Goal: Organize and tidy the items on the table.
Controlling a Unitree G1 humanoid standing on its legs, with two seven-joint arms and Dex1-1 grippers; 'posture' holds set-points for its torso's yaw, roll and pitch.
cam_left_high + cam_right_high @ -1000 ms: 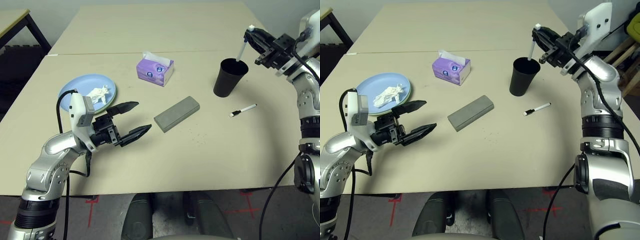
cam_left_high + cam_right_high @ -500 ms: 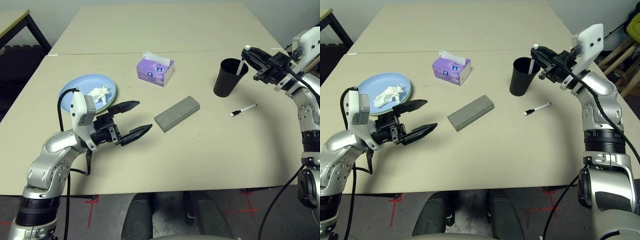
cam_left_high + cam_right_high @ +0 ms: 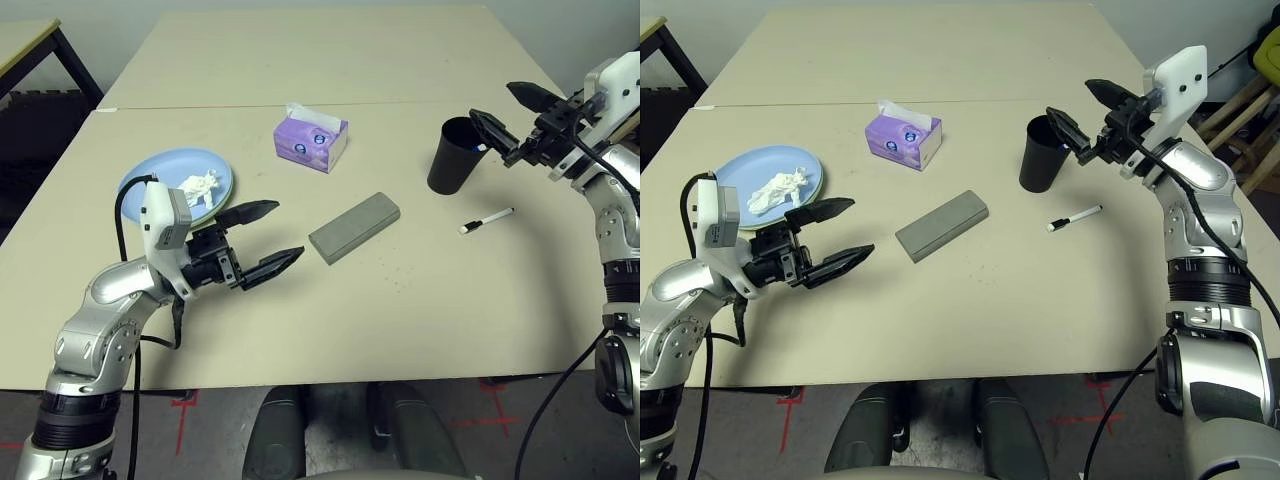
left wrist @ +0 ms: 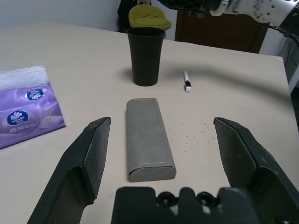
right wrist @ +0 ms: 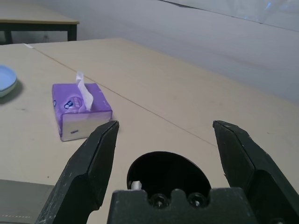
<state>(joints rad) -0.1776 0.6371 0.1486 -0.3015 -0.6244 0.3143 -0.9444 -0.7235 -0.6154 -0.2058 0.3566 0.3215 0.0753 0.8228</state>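
Note:
My right gripper hangs open just above the black cup at the table's right side. A white marker lies inside the cup, apart from the jaws. A second white marker lies on the table near the cup. My left gripper stands open and empty, pointing at the grey glasses case in the middle. The blue plate at the left carries the crumpled white tissue. Further back stands the purple tissue box.
A seam crosses the tabletop behind the tissue box, with bare surface beyond it. A smaller tan table with black legs stands at the far left. The near half of the tabletop in front of the case is bare.
My right gripper came down over the cup with the marker, then opened; the marker now lies inside the cup. The left arm has stayed put.

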